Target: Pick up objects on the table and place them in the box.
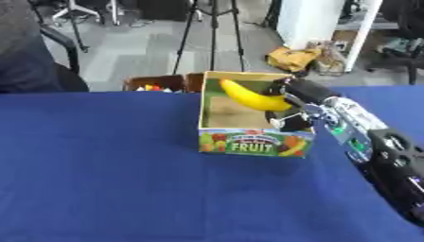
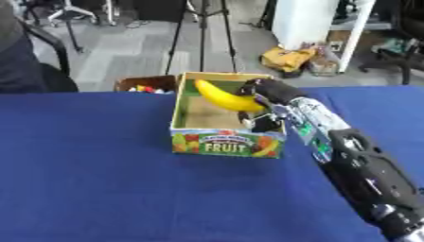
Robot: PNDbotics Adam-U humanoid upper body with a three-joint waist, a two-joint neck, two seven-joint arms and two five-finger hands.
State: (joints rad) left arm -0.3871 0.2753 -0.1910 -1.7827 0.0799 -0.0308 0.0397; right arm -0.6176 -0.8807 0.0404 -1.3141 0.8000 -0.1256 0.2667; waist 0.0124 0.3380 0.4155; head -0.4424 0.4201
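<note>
A yellow banana (image 1: 248, 97) hangs tilted over the open cardboard box (image 1: 255, 142), whose front panel reads FRUIT. My right hand (image 1: 290, 101) comes in from the right over the box's right wall and is shut on the banana's lower end. The banana's upper tip points toward the box's back left corner. The inside of the box shows a bare brown floor. My left hand appears in neither view.
The blue table (image 1: 108, 170) spreads to the left and front of the box. Behind it, past the table's far edge, a dark bin (image 1: 157, 84) holds several coloured items. A tripod (image 1: 211, 28) stands on the floor beyond.
</note>
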